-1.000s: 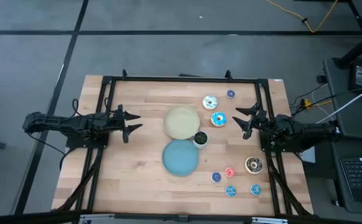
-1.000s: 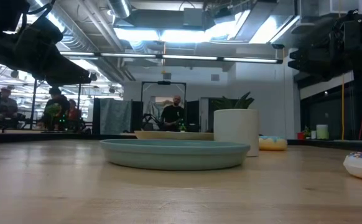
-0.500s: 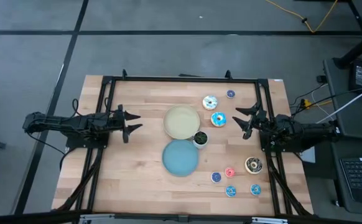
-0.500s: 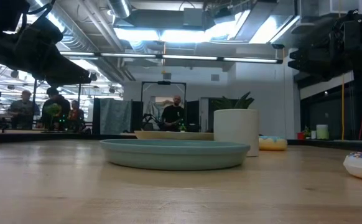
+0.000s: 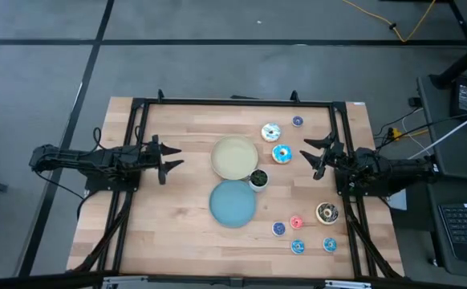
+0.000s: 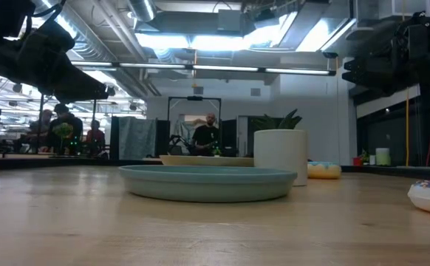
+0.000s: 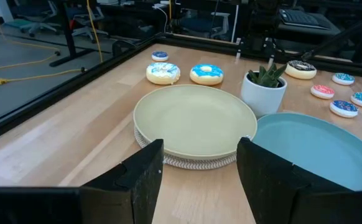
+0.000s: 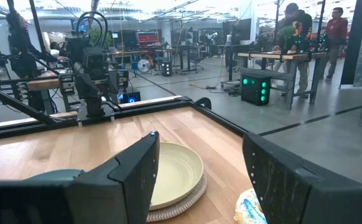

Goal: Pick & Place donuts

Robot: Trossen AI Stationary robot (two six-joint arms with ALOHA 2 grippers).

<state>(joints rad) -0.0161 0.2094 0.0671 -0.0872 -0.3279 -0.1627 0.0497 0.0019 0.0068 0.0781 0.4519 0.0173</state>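
In the high view the white-iced donut (image 5: 270,132) and the light-blue-iced donut (image 5: 281,153) lie flat on the table at far right, next to the cream plate (image 5: 234,156). The dark brown donut (image 5: 326,213) lies near the right edge. A tiny blue donut (image 5: 298,121) lies farther off, and several tiny ones, among them a pink one (image 5: 296,222), lie at near right. My left gripper (image 5: 173,156) hovers open left of the plates. My right gripper (image 5: 310,157) hovers open just right of the light-blue donut. The left wrist view shows the white donut (image 7: 163,73) and the blue donut (image 7: 206,74) beyond the cream plate (image 7: 193,121).
A light-blue plate (image 5: 233,202) lies near of the cream plate. A small white cup holding a green plant (image 5: 258,178) stands between the plates and the donuts. Black frame rails (image 5: 137,128) run along both table sides. People move in the room behind the table.
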